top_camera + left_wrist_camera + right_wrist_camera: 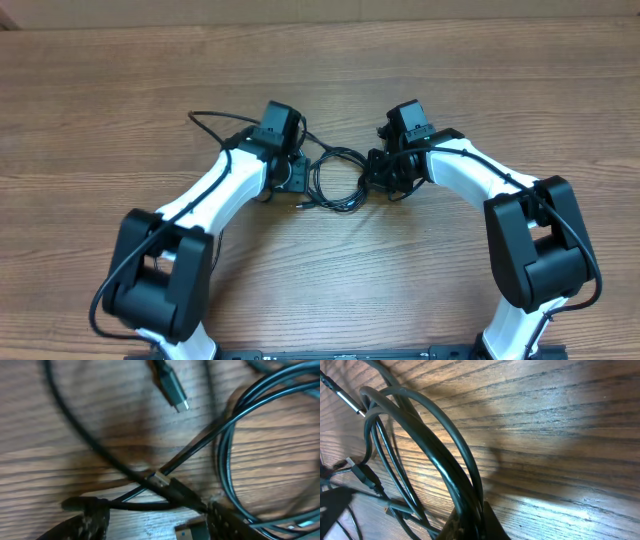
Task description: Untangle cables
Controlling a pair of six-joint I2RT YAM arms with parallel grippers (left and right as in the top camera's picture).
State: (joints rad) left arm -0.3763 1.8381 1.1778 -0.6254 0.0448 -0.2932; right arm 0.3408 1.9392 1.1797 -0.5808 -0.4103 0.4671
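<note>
The cables (pixel 338 180) lie as thin black loops on the wood between my two grippers. My left gripper (pixel 297 178) stands at the loops' left side. In the left wrist view it (pixel 150 511) is open, its fingers (pixel 85 520) set wide apart on the wood; a black strand runs across in front of their tips, ungripped. A silvery-tipped plug (pixel 172 387) lies loose farther off, and another plug (pixel 160 479) sits where strands cross. My right gripper (pixel 378 178) is at the loops' right side. In its own view it (pixel 475 522) is shut on several strands of the cables (pixel 435 435).
The wooden table (pixel 450 60) stretches bare behind the arms. A thicker black arm wire (pixel 205 122) arcs out to the left of the left wrist. A thin silvery jack tip (pixel 345 397) lies at the far edge of the loops.
</note>
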